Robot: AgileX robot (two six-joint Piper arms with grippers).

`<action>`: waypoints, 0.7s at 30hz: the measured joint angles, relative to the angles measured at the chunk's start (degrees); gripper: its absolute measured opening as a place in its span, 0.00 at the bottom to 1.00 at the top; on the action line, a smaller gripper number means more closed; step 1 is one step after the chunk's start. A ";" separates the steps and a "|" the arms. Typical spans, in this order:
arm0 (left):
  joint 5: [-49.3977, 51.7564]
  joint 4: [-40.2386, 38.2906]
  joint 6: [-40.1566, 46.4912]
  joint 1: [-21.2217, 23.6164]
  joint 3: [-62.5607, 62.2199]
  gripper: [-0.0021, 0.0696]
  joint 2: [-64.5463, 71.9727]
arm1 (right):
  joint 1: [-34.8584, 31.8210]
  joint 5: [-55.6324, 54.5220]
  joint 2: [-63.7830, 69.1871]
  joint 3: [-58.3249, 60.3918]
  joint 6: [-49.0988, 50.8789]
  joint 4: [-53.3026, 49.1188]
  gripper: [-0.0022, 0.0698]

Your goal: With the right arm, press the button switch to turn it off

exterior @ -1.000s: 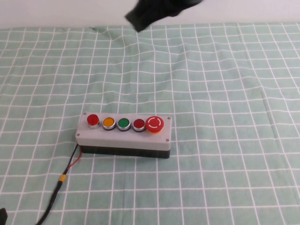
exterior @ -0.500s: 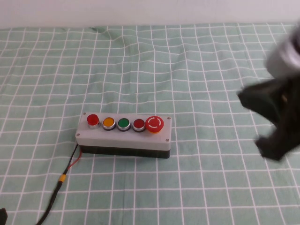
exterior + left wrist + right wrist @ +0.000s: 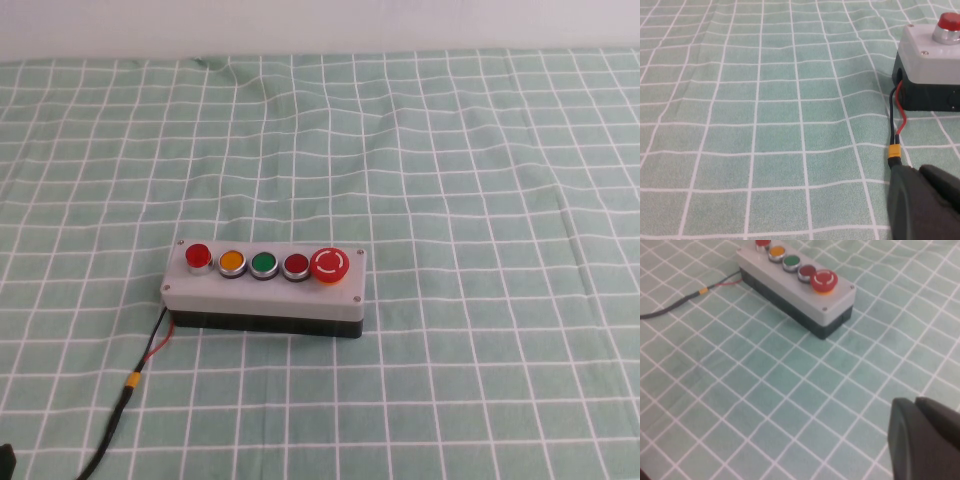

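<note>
button switch (image 3: 265, 289) apart from right gripper (image 3: 925, 440), left gripper (image 3: 925, 202).

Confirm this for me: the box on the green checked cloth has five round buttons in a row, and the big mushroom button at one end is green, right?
Not quite. The high view shows the button switch with five buttons, but the big mushroom button is red. Only the left gripper's tip appears there.

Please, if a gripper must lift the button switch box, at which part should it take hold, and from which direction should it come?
Probably across the short width of the button switch, pinching its long front and back walls, descending from above at the bare end beyond the mushroom button; the wire exits the opposite end. The left gripper and right gripper show at their wrist views' edges.
</note>
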 joint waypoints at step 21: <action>0.00 0.00 0.00 0.00 0.00 0.02 0.00 | -19.88 -1.01 -11.70 4.65 0.00 2.17 0.01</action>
